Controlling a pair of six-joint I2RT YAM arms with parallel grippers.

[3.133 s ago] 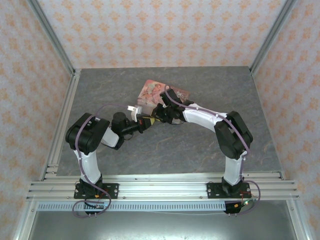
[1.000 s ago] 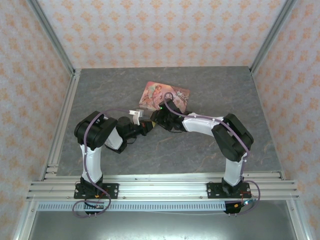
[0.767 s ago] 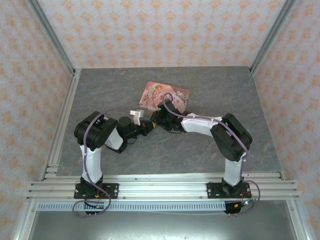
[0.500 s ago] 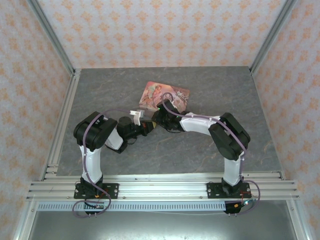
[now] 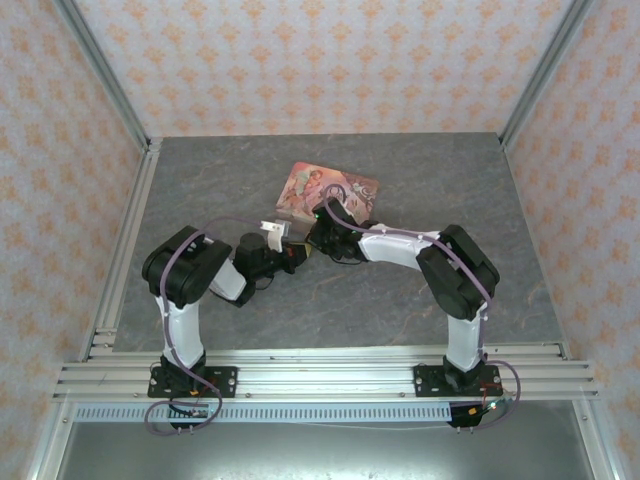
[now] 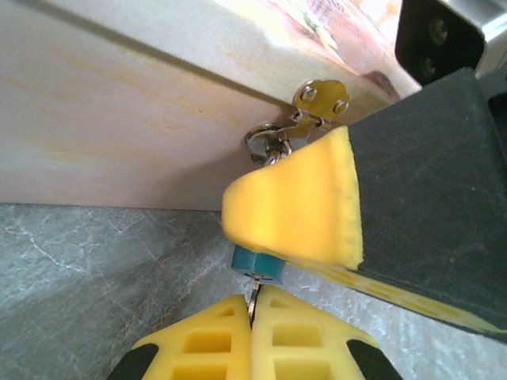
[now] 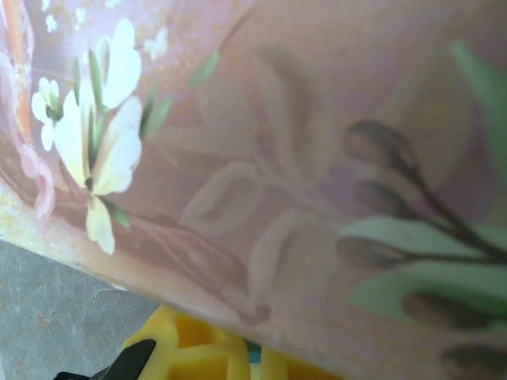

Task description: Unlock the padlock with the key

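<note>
Here's the padlock (image 6: 257, 264), tiny and teal, hanging below the hasp (image 6: 321, 96) on the side of the pink tin (image 6: 119, 103), close over the bench (image 6: 79, 269). The right fingers (image 6: 293, 202) are clamped on it from above, steadying it. The left fingers (image 6: 214, 332) are pressed tight on the key (image 6: 253, 291), its thin blade pointing up at the lock's underside. This looks like insertion: keep the blade in line with the keyway, push straight, then twist from the wrist while the right side resists. Any tilt and that sliver could bind or slip.

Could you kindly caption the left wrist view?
Left pincer holds key at teal padlock, which right pincer grips.
</note>
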